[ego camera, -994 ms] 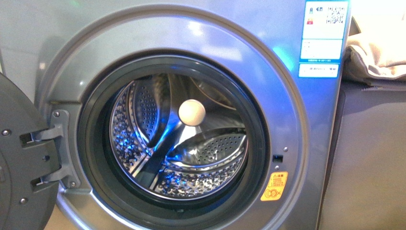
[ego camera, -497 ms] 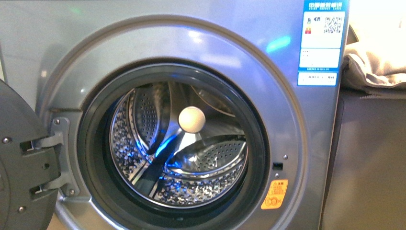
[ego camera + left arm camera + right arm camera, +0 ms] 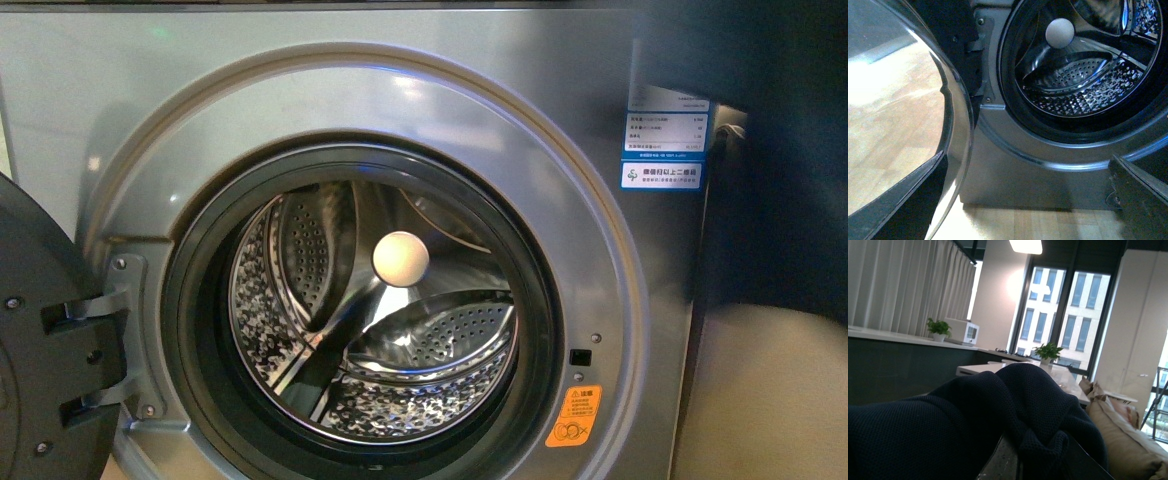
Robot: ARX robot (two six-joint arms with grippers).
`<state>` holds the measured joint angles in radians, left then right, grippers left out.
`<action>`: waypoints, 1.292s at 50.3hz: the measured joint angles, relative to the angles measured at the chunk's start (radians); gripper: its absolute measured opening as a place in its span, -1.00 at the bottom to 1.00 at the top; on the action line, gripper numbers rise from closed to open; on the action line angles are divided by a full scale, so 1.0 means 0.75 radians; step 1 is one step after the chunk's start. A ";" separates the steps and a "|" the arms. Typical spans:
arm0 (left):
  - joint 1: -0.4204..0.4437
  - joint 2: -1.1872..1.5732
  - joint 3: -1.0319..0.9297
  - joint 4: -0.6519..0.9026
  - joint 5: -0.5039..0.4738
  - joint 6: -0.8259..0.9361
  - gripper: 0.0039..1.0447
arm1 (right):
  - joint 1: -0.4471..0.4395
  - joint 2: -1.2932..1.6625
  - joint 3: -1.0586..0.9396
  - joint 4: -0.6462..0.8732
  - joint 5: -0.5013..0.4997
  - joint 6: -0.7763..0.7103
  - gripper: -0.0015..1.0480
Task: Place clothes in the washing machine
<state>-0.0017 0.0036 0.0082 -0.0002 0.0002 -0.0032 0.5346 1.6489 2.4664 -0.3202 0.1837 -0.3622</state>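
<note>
Presently: washer (image 3: pixel 330 90), door (image 3: pixel 40 340) open; blue-white label (image 3: pixel 662 150) and orange sticker (image 3: pixel 574 416), writing illegible. Clothes (image 3: pixel 973 415) drape right gripper (image 3: pixel 1040 466), jaws indeterminable; left gripper's (image 3: pixel 1028 156) jaws apart.

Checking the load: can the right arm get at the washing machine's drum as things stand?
Probably yes: the door of the washing machine stands open, nothing blocks the drum, and the clothes hang to its right.

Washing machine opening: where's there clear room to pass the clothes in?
Inside the dark gasket the opening is free, and the drum below the cream ball is bare. Crowded: the open door at left, the clothes at upper right.
</note>
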 joint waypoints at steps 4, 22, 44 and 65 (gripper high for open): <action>0.000 0.000 0.000 0.000 0.000 0.000 0.88 | 0.002 0.028 -0.003 -0.017 -0.012 0.051 -0.90; 0.000 0.000 0.000 0.000 0.000 0.000 0.88 | -0.022 -0.056 -0.543 0.148 -0.173 0.282 -0.90; 0.000 0.000 0.000 0.000 -0.001 0.000 0.88 | -0.028 -0.164 -0.874 0.356 -0.298 0.358 -0.90; 0.000 0.000 0.000 0.000 0.000 0.000 0.88 | -0.011 -0.063 -0.810 0.393 -0.317 0.365 -0.90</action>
<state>-0.0017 0.0036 0.0082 -0.0002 0.0002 -0.0032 0.5262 1.6016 1.8587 -0.0254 -0.0544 -0.0887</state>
